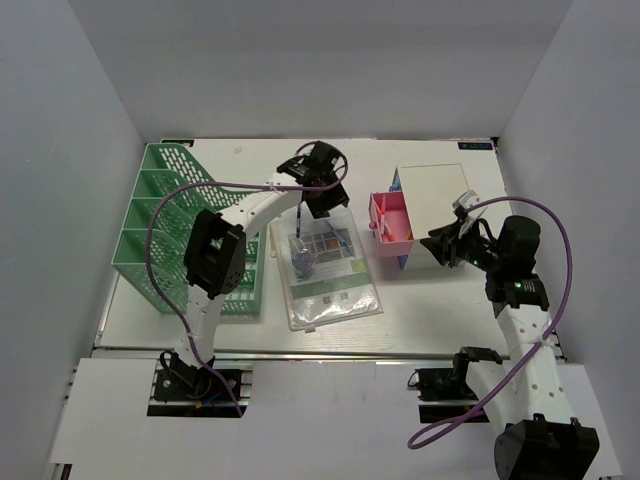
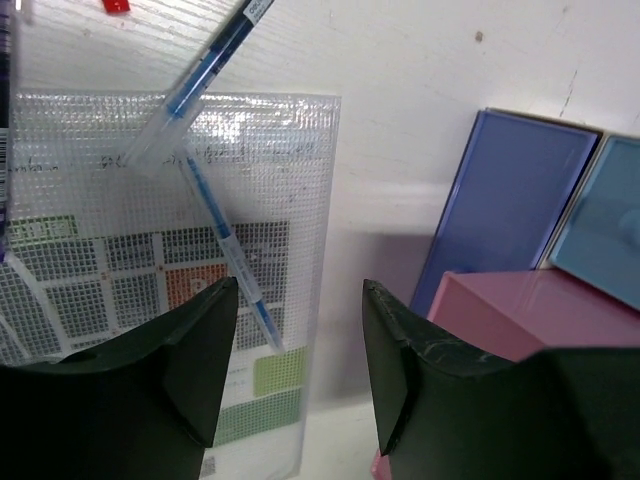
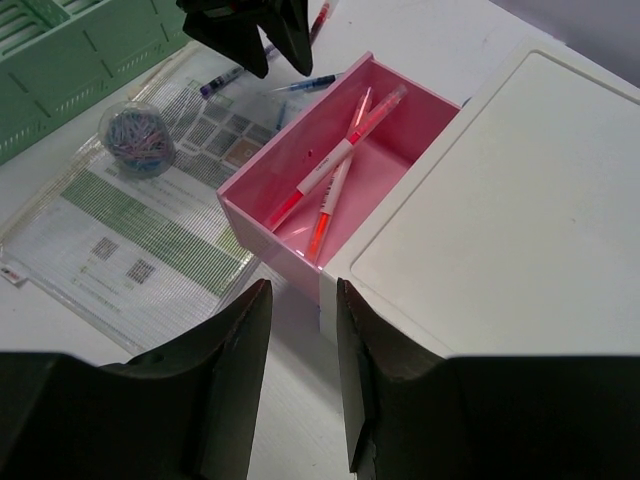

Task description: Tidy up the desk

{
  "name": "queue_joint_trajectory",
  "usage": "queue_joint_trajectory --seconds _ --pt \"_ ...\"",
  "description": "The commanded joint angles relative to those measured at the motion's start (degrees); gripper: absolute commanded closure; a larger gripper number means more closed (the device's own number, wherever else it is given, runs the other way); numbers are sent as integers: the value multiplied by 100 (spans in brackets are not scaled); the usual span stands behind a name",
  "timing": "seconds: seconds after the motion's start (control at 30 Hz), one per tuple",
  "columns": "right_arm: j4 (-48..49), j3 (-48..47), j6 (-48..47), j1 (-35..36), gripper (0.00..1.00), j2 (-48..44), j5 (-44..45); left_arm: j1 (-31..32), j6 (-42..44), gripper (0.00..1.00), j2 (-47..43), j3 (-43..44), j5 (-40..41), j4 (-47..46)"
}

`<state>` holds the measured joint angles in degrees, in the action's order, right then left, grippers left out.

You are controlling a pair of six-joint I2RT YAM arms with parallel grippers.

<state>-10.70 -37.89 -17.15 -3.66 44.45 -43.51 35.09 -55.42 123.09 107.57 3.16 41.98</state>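
White worktop [image 1: 440,300] fills the enclosure beneath both arms and carries one green mesh file rack [image 1: 160,230], one clear mesh pouch [image 1: 330,290], one jar of paper clips [image 3: 135,140] and one white drawer box [image 3: 500,200], whose pink drawer [image 3: 275,240] stands pulled out with two red pens [image 3: 335,165] inside. Left tool [image 2: 300,300], jaws apart and empty, hovers over the pouch's far end and is the arm closer to the three blue pens [image 2: 200,70]; the nearest blue pen [image 2: 225,250], probably the next pick, lies just ahead of its left finger, long axis oblique to the jaw gap, with the drawer off to the right. Right tool [image 3: 303,290], jaws slightly apart and empty, hangs above the drawer's front corner.
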Motion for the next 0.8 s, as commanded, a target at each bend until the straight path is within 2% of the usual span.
queue_joint_trajectory --seconds 0.0,0.43,0.77 --pt "-46 -254 -61 23 62 -85 44 164 -522 37 241 570 431 846" --pt "-37 -236 -70 32 61 -103 79 454 -865 39 628 616 554 935" --pt "-20 -228 -78 32 61 -129 106 507 -892 40 1068 1108 607 1137"
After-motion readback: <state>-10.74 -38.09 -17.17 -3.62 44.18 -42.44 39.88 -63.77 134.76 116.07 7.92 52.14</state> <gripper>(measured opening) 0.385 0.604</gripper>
